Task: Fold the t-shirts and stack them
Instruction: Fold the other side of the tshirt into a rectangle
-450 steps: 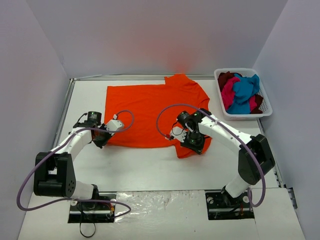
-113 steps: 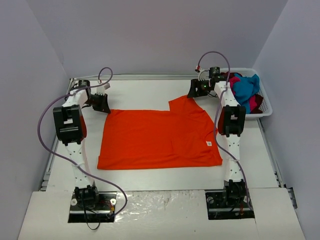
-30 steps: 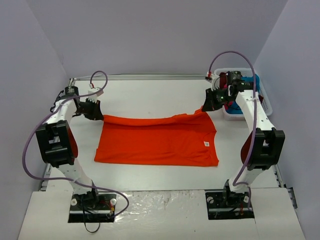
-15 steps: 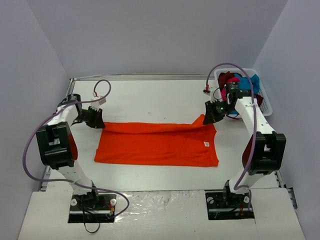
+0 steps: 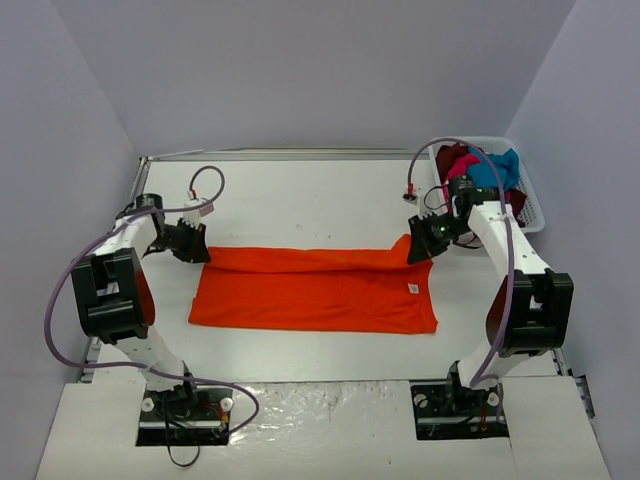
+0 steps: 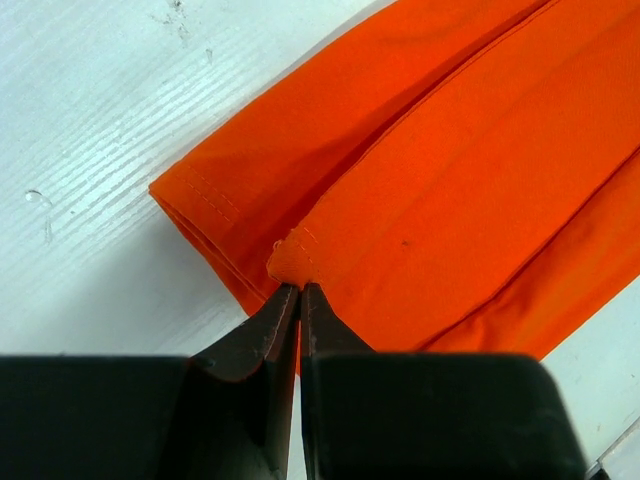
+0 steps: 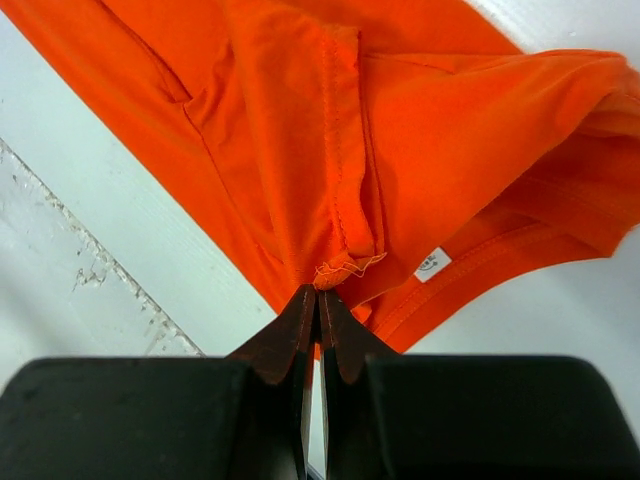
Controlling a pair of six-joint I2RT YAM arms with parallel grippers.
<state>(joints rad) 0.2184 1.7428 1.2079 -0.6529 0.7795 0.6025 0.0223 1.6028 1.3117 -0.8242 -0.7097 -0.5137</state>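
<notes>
1. Orange t-shirt (image 5: 315, 290): lies on the white surface (image 5: 300, 190), centred and slightly toward 6 o'clock in the top external view. It is folded into a wide, flat band running from 9 o'clock to 3 o'clock. A small white tag (image 5: 411, 288) shows near its 3 o'clock end.

2. Left gripper (image 5: 200, 250): positioned at the band's 10 o'clock corner. In the left wrist view the jaws are pressed together on a hemmed corner of the top layer of the orange t-shirt (image 6: 450, 180). The tips of the left gripper (image 6: 298, 290) meet on the cloth. A lower folded layer extends past that corner toward 10 o'clock and lies on the surface.

3. Right gripper (image 5: 418, 250): positioned at the band's 2 o'clock corner, where the cloth rises to a small peak. In the right wrist view the jaws are pressed together, pinching a stitched seam end of the orange t-shirt (image 7: 430, 130) at the tips of the right gripper (image 7: 318, 295). The white tag (image 7: 432, 263) lies just beside the tips, toward 3 o'clock.

4. White basket (image 5: 531, 203): stands at 2 o'clock on the surface, apart from the orange t-shirt. It holds a loose heap of teal-blue (image 5: 492, 168), magenta-pink (image 5: 462, 165) and dark red (image 5: 450, 155) t-shirts.
</notes>
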